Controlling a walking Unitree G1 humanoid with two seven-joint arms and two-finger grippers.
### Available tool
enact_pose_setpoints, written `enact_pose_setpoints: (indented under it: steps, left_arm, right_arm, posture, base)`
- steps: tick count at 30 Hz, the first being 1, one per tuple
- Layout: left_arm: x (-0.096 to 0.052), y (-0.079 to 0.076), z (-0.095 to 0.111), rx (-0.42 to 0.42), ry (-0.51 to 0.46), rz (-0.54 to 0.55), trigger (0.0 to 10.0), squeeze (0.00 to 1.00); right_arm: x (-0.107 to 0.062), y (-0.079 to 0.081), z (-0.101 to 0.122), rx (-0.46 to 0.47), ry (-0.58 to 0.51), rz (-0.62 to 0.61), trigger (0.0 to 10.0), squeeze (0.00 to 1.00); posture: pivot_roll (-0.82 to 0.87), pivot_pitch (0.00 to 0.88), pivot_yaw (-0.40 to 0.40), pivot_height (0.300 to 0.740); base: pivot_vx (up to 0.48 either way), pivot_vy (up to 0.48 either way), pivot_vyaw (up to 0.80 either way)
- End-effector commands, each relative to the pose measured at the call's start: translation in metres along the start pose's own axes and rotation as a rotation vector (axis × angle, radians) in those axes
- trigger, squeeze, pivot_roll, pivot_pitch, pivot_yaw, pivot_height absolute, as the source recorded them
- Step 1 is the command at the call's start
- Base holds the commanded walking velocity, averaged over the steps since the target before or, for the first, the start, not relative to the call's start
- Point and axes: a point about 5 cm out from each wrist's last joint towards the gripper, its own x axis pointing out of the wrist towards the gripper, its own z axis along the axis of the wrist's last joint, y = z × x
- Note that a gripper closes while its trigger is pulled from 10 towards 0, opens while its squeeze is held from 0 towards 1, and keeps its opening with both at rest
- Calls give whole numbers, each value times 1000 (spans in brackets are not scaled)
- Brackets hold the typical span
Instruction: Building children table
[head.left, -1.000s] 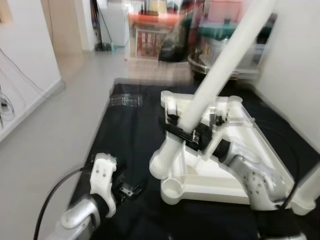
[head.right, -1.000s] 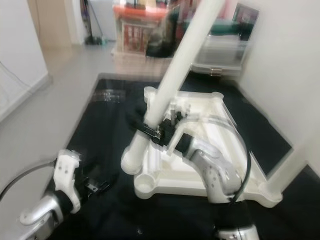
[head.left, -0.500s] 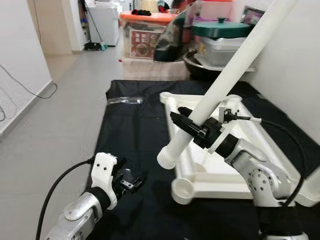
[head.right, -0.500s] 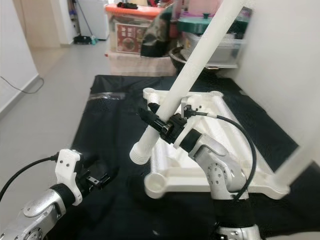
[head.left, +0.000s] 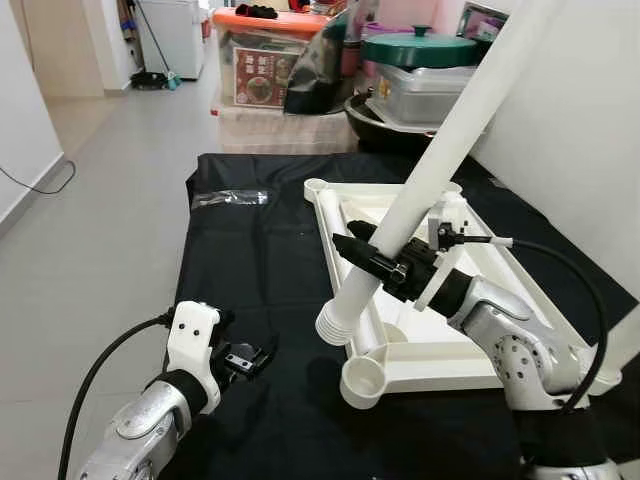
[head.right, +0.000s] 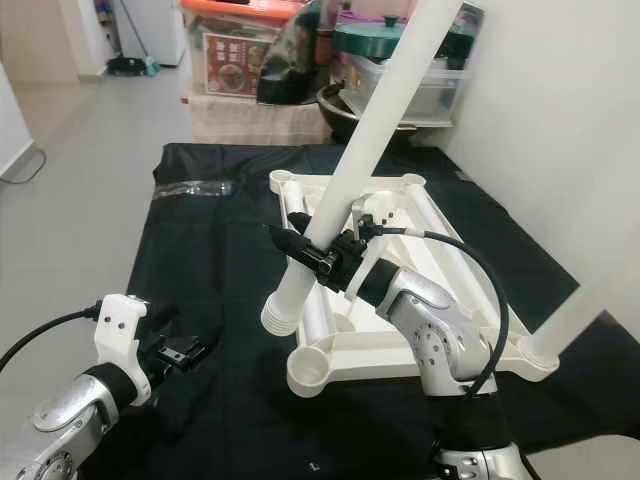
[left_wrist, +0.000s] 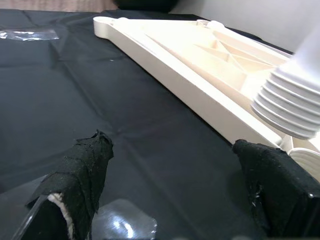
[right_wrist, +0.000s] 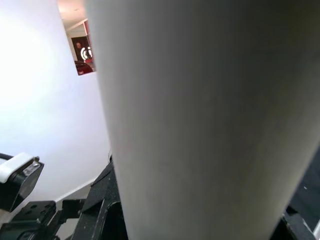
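We see one long white table leg (head.left: 440, 150) held on a steep slant, its ribbed threaded end (head.left: 337, 326) pointing down toward our left and its upper length rising up and away to our right, out of the top of the head views. The ribbed end hangs just above the near-left corner of the one white tabletop (head.left: 480, 350), which lies upside down on a black sheet (head.left: 250, 260) spread over a table. Our right end effector (head.left: 385, 262) is clamped on the table leg low on its shaft, black fingers pressed against either side. Our left end effector (head.left: 245, 360) hovers low over the black sheet, near the tabletop's left edge, its two padded fingers (left_wrist: 85, 175) spread well apart and holding nothing. At the tabletop's near corner one round open socket (head.left: 365, 380) faces up. A second white leg (head.right: 580, 310) stands at the near right corner. One clear plastic bag (head.left: 230, 198) lies on the sheet's far left part. Storage boxes (head.left: 265, 60) and a green-lidded pot (head.left: 420, 50) crowd the background.
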Motion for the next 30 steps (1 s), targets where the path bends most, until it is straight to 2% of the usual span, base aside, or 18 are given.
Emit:
enact_pose_setpoints:
  steps: [1, 6, 10, 14, 20, 22, 30]
  left_arm:
    - [1, -2, -1, 8, 6, -5, 10000, 0]
    - [2, 0, 0, 10, 2, -6, 10000, 0]
    - [4, 0, 1, 14, -4, -6, 10000, 0]
    - [3, 1, 1, 15, -4, -4, 10000, 0]
    - [2, 2, 0, 15, -5, 10, 10000, 0]
    - [1, 2, 0, 15, -4, 12, 10000, 0]
    - [1, 5, 0, 23, -4, 15, 10000, 0]
  right_arm:
    - [-2, -3, 2, -13, 24, 14, 0, 0]
    - [-7, -4, 5, -50, 68, 59, 0, 0]
    - [-12, 3, 0, -102, 178, 200, 0, 0]
    - [-13, 5, -5, -116, 226, 248, 0, 0]
    - [-3, 13, -13, -117, 227, 294, 0, 0]
    - [4, 16, -21, -143, 239, 308, 0, 0]
    - [10, 15, -29, -209, 267, 314, 0, 0]
  posture:
    - [81, 0, -99, 740]
    - [81, 0, -99, 740]
    - [77, 0, -104, 740]
    - [78, 0, -105, 740]
    - [91, 0, -112, 740]
    - [91, 0, -112, 740]
    - [96, 0, -111, 740]
  base:
    - [0, 0, -800]
    - [0, 0, -160]
    - [0, 0, 0]
    - [0, 0, 0]
    - [0, 0, 0]
    - [0, 0, 0]
    - [0, 0, 0]
